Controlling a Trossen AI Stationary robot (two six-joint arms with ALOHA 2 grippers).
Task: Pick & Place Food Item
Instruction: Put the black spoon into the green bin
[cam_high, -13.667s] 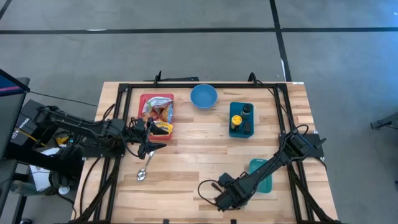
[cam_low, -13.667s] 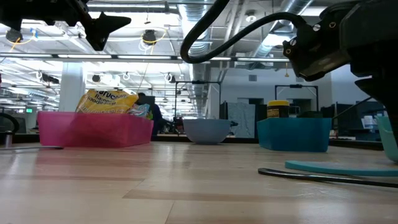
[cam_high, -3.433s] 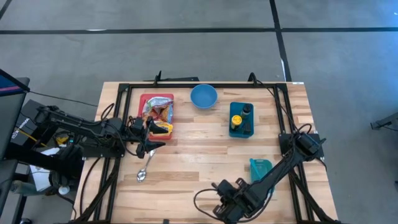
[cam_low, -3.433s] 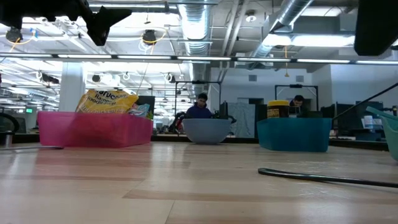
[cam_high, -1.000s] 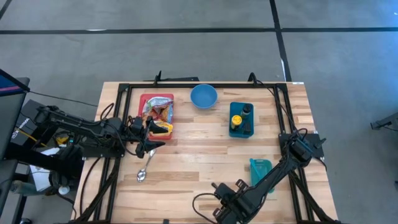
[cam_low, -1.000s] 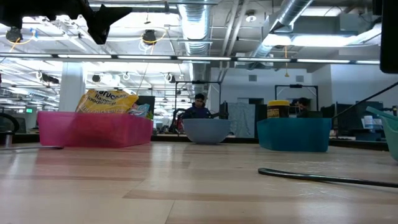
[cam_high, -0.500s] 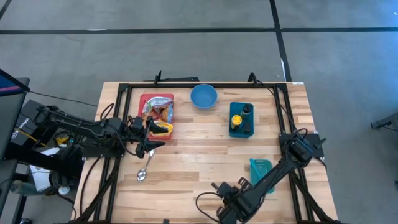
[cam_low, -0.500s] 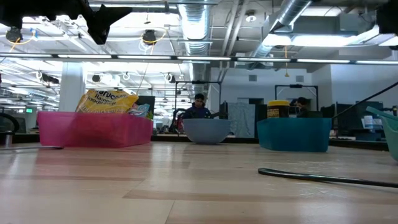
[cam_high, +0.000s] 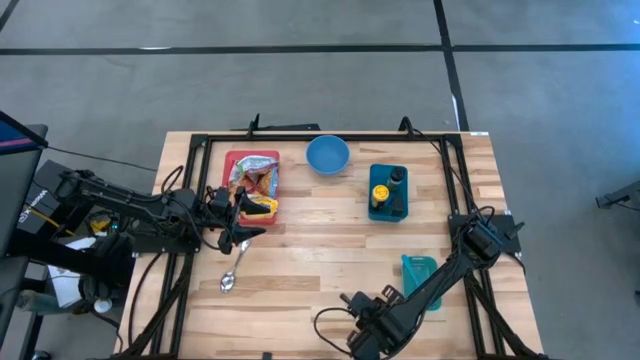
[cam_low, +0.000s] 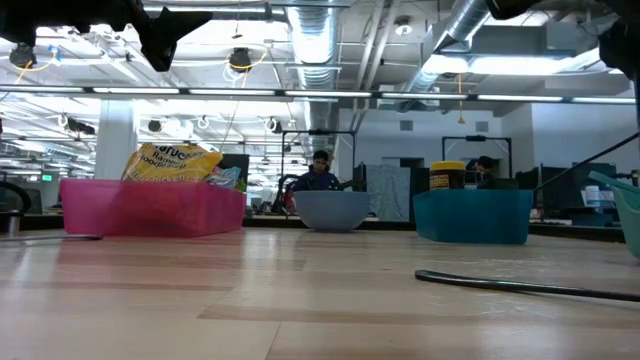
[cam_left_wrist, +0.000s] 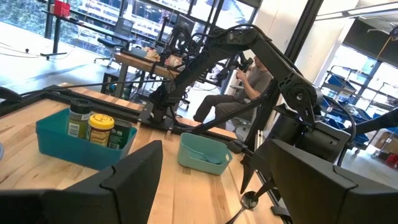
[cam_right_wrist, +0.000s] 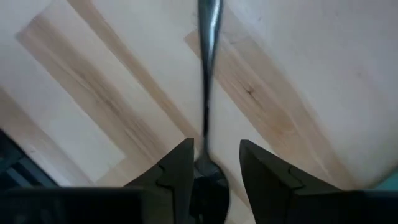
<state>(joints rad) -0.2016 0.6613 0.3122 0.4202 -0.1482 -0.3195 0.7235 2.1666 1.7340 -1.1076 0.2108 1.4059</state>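
Snack bags (cam_high: 252, 178) lie piled in a pink basket (cam_high: 232, 160) at the table's far left; they also show in the low view (cam_low: 175, 160). My left gripper (cam_high: 250, 222) hovers level by the basket's near right corner, open with nothing between its fingers (cam_left_wrist: 208, 168). My right gripper (cam_high: 362, 338) points down at the near edge. It is open, and its fingers stand on either side of one end of a dark metal utensil (cam_right_wrist: 205, 74) that lies flat on the table (cam_low: 520, 285).
A blue bowl (cam_high: 327, 155) stands at the far middle. To its right is a teal bin with bottles (cam_high: 388, 192). A teal container (cam_high: 420, 275) sits beside my right arm. A spoon (cam_high: 230, 275) lies left of centre, and a black cable (cam_high: 325, 315) loops by my right gripper.
My right arm has risen a little from the table; less of its dark bulk shows at the low view's top right. The utensil on the table has not moved.
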